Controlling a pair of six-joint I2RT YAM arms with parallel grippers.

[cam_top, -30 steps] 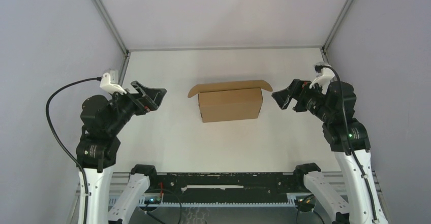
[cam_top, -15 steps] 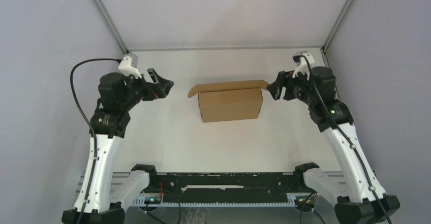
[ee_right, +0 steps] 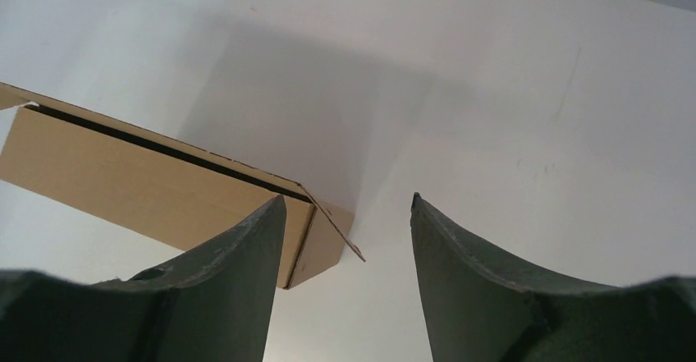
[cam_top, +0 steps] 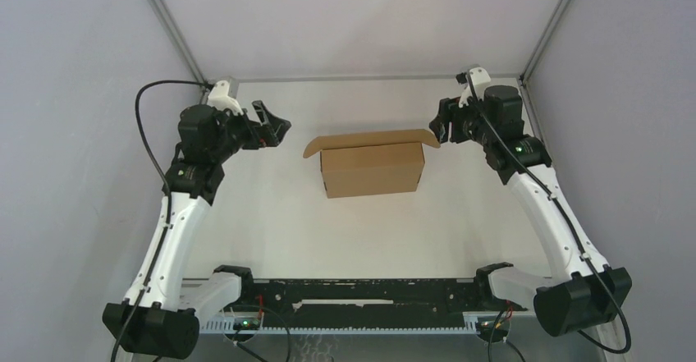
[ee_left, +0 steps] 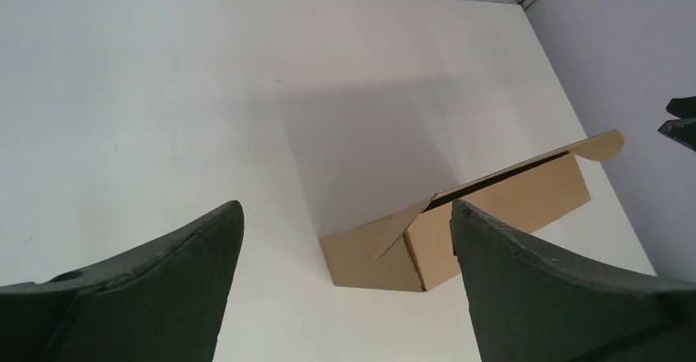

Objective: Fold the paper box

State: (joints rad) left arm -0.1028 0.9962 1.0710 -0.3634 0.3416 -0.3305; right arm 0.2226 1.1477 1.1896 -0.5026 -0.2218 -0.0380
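Note:
The paper box [cam_top: 373,169] stands in the middle of the white table, plain brown, its lid lying almost flat with a small ear flap sticking out at each end. My left gripper [cam_top: 277,130] hovers open to the left of the left flap [cam_top: 312,147], apart from it. The left wrist view shows the box [ee_left: 501,210] beyond the open left gripper [ee_left: 346,206]. My right gripper [cam_top: 437,129] hangs just beside the right flap [cam_top: 430,138], its jaws apart and empty. In the right wrist view the box [ee_right: 139,185] shows left of the right gripper [ee_right: 346,198].
Grey walls close in the table on the left, right and back, with metal posts [cam_top: 168,25] at the rear corners. A black rail [cam_top: 353,292] and both arm bases run along the near edge.
Both arms have come down and reached toward the back, bringing the grippers inward to the level of the box's ends. The right gripper's jaws have narrowed somewhat.

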